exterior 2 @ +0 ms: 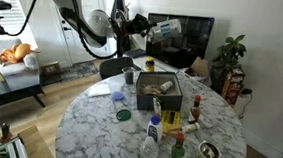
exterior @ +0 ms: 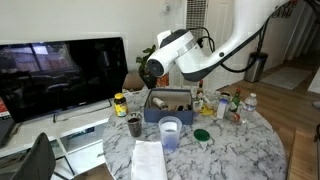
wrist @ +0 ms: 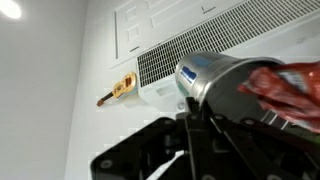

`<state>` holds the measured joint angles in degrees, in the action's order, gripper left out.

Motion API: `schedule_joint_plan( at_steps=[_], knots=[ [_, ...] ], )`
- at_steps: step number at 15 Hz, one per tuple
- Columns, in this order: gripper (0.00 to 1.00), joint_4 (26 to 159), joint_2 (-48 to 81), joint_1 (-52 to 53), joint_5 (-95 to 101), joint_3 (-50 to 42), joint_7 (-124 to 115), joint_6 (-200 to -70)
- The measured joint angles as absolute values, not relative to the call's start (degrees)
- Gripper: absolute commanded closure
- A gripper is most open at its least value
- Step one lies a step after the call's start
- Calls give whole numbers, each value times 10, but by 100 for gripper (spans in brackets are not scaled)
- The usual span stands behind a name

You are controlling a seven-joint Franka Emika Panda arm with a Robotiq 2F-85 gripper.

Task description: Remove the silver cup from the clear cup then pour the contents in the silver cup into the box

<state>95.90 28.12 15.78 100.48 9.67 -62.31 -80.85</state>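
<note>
Pincer (wrist: 200, 113) with silver cup (wrist: 212, 76) above box (exterior: 165, 111)

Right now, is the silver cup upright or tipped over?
Tipped. In the wrist view the silver cup lies sideways in the fingers, red contents at its mouth.

Diffuse daylight lights both exterior views evenly; the window (exterior 2: 30, 31) is overexposed. The TV (exterior: 60, 75) screen shows reflections. Wrist view: glare streaks the silver cup (wrist: 215, 75); the gripper (wrist: 200, 110) is dark, its near parts soft.
</note>
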Motion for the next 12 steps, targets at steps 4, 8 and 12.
schedule_joint_plan(
  at_steps=[4, 8, 12],
  knots=[
    [99, 959, 288, 158, 1038, 96, -627, -783],
    [99, 959, 290, 158, 1055, 96, -628, -767],
    [99, 949, 290, 155, 1023, 101, -625, -766]
  ],
)
